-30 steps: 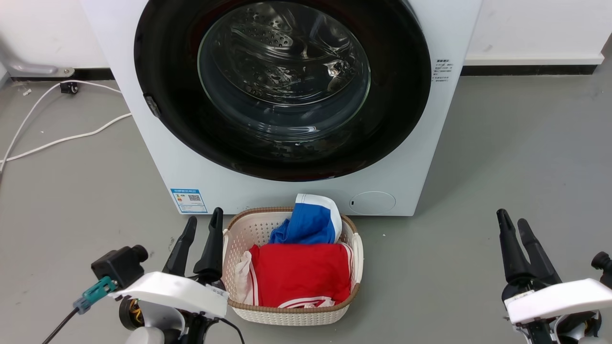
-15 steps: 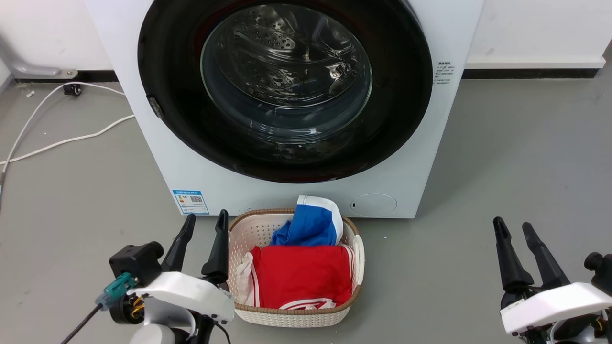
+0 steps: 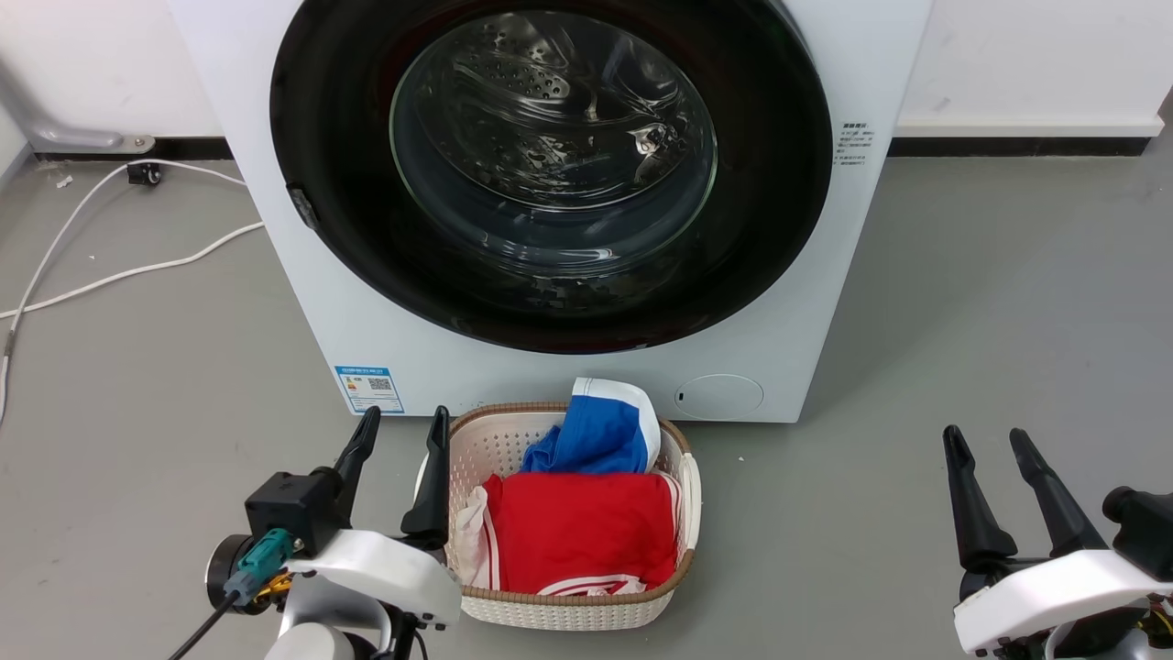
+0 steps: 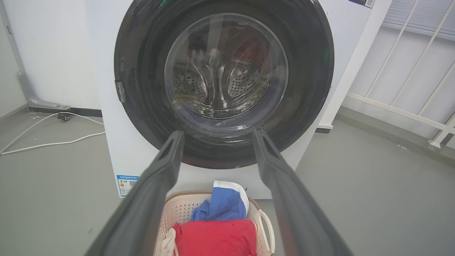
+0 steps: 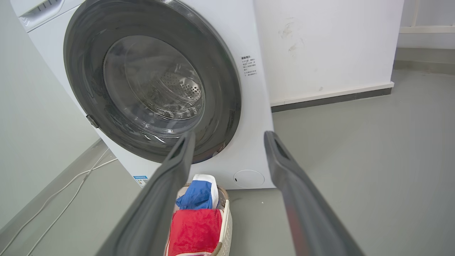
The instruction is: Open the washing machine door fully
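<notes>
The washing machine door (image 3: 770, 183) is a glossy black disc with a clear glass bowl, shut flat against the white machine (image 3: 385, 339); the same door fills the upper left wrist view (image 4: 142, 71) and right wrist view (image 5: 89, 53). A small latch tab (image 3: 301, 207) sits on the door's left rim. My left gripper (image 3: 403, 423) stands open low at the lower left, just left of the basket, well short of the door. My right gripper (image 3: 985, 440) stands open at the lower right over bare floor. Both hold nothing.
A white wicker-rimmed basket (image 3: 568, 610) with red and blue clothes (image 3: 577, 522) sits on the grey floor right before the machine. White cables (image 3: 137, 266) trail on the floor at the left. A small round white flap (image 3: 724, 396) marks the machine's lower right.
The head view has shifted slightly, so the machine sits a little lower and further right. Both grippers' fingers have turned somewhat and are still open.
</notes>
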`<state>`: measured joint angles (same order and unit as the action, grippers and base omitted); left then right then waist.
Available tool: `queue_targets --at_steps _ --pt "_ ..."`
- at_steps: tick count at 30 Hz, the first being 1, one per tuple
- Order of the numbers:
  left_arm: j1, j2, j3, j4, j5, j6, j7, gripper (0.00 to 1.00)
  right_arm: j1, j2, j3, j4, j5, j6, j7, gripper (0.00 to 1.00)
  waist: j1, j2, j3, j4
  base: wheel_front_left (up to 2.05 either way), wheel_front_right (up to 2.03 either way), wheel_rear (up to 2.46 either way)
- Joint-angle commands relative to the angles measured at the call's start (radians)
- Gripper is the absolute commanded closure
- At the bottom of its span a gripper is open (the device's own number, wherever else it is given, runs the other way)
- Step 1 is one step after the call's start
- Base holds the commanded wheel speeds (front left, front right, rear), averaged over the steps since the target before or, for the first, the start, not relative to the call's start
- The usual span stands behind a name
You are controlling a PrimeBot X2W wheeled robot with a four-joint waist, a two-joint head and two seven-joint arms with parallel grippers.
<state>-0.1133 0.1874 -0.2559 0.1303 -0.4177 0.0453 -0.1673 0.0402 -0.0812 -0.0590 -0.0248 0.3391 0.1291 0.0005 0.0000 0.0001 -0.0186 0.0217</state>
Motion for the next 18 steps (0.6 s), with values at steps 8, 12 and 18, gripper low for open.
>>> queue_targets --at_steps 8,12,18 --pt "-0.022 0.006 -0.017 -0.002 0.075 0.012 -0.025 0.0 0.008 0.005 0.003 -0.03 -0.099 0.002 -0.009 0.0 0.0 -0.0001 -0.001 0.005 0.0 0.0 0.0" --pt "-0.018 0.006 -0.018 0.005 0.103 0.012 -0.034 0.0 0.012 0.008 0.003 -0.036 -0.133 0.002 -0.011 0.0 0.0 -0.0001 -0.002 0.007 0.0 0.0 0.0" --pt "-0.011 -0.006 -0.009 0.013 0.128 0.0 -0.047 0.0 0.017 0.013 0.001 -0.045 -0.177 0.002 -0.016 0.0 0.0 -0.0001 -0.004 0.011 0.0 0.0 0.0"
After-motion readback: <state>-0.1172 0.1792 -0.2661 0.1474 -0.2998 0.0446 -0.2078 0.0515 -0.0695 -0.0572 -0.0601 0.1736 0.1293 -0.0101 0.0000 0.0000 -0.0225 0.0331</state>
